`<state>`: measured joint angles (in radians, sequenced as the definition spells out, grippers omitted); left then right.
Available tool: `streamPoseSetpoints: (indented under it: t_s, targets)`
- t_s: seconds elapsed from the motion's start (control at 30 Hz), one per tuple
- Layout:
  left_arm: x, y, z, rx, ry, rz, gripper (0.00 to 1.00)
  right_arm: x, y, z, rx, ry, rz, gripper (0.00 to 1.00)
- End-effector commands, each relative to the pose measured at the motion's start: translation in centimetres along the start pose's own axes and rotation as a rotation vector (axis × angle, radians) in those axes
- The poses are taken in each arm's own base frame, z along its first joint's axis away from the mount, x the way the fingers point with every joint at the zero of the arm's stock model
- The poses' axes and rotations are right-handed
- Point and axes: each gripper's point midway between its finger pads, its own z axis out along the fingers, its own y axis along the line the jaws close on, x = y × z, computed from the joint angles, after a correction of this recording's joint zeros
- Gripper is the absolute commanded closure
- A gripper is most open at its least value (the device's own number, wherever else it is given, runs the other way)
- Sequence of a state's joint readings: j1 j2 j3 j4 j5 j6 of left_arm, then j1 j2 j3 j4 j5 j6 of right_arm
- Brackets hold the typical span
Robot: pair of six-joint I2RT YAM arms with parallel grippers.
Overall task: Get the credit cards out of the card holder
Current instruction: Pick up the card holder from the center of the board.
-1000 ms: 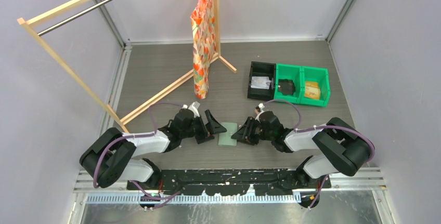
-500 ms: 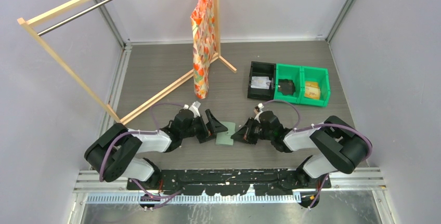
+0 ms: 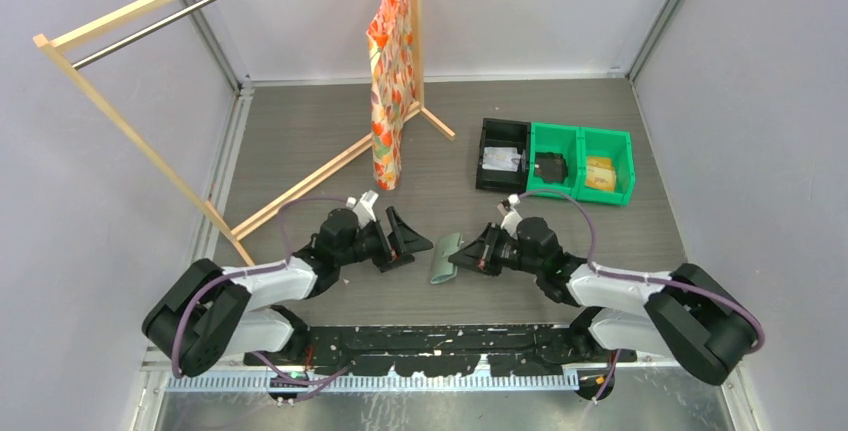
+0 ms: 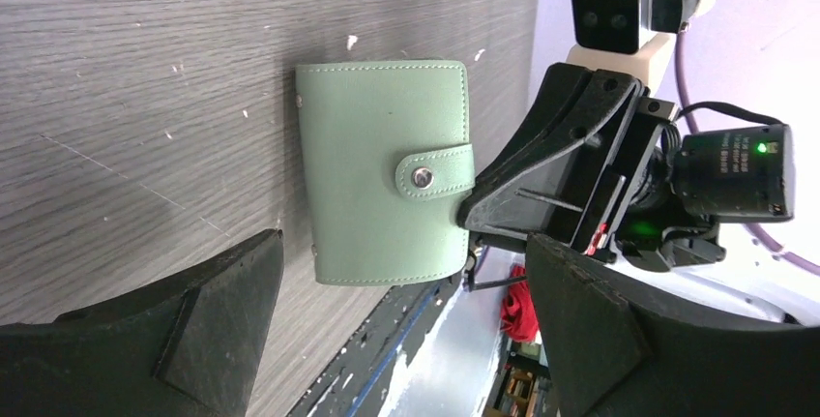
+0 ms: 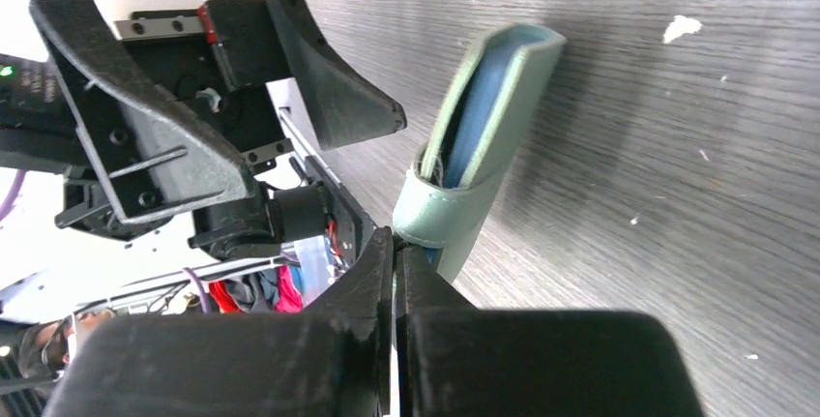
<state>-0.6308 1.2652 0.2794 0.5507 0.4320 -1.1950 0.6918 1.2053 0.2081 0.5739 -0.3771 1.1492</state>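
The grey wooden worktop [image 3: 300,141] is the biggest thing here, and the card holder [image 3: 442,257] is held up off it near the front, between the two arms.

Far behind the card holder and off to its left stands a big wooden rack [image 3: 130,133] with a metal bar. An orange cloth with a leafy print [image 3: 388,81] hangs from the rack, straight back from the card holder.

Behind the card holder and a bit to its right is a row of three bins. The black bin [image 3: 503,128] is the closest one. The two green bins [image 3: 580,131] sit past it, farther from the card holder.

The left arm [image 3: 265,279] reaches in from the card holder's left side. The right arm [image 3: 620,286] reaches in from its right side.

The left claw [image 3: 420,253] is just beside the card holder. Its two fingers are spread wide apart and they hold nothing.

The right claw [image 3: 462,259] is on the other side of the card holder, and its fingers are pinched tight together. Their tips meet at the edge where the snap tab [image 4: 435,173] wraps round. It looks like they nip the card holder there, but the exact spot is hard to see.

The card holder is soft green and folded closed. It is tipped up in the air, not lying flat. From the right wrist view, a pale blue inside shows at its open end.

The snap tab is buttoned shut with a small round silver snap.
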Motion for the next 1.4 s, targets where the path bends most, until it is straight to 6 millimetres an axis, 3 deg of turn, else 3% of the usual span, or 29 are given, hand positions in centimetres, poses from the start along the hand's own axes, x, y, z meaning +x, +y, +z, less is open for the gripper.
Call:
streamPoseSetpoints:
  t_s: [0.0,0.23,0.4,0.67,0.8,0.97,1.17,1.27,1.37]
  targets:
    - [0.3,-1.2,-1.5,0.063,0.028,0.036,0.03,-0.6,2.4,-1.3,-0.091,-0.025,-0.049,0.99]
    - [0.6,-1.2,-3.0,0.086,0.050,0.049,0.00,-1.6,5.2,-2.7,-0.150,-0.056,-0.059,0.99]
    - [0.7,-1.5,-2.6,0.141,0.081,0.007,0.00,-1.5,6.8,-3.3,-0.207,-0.045,-0.071,0.99]
    - [-0.8,-5.3,-1.8,0.413,0.065,-0.058,0.00,-2.2,10.9,-4.7,-0.317,-0.062,-0.094,0.99]
    - [-1.1,-5.3,-1.0,0.422,0.085,-0.078,0.00,-2.4,11.8,-5.1,-0.337,-0.070,-0.105,0.99]
    - [-1.9,-8.7,-2.2,0.515,0.074,-0.035,0.00,-2.5,12.4,-5.3,-0.363,-0.077,-0.100,0.99]
    - [-2.7,-12.3,-3.4,0.598,0.085,-0.057,0.01,-3.0,14.8,-5.7,-0.427,-0.075,-0.119,0.99]
    - [-2.8,-12.2,-3.3,0.595,0.086,-0.068,0.01,-3.2,16.1,-6.1,-0.454,-0.078,-0.136,0.99]
    - [-2.6,-10.9,-2.7,0.559,0.085,-0.091,0.01,-3.4,17.4,-6.6,-0.479,-0.077,-0.152,0.99]
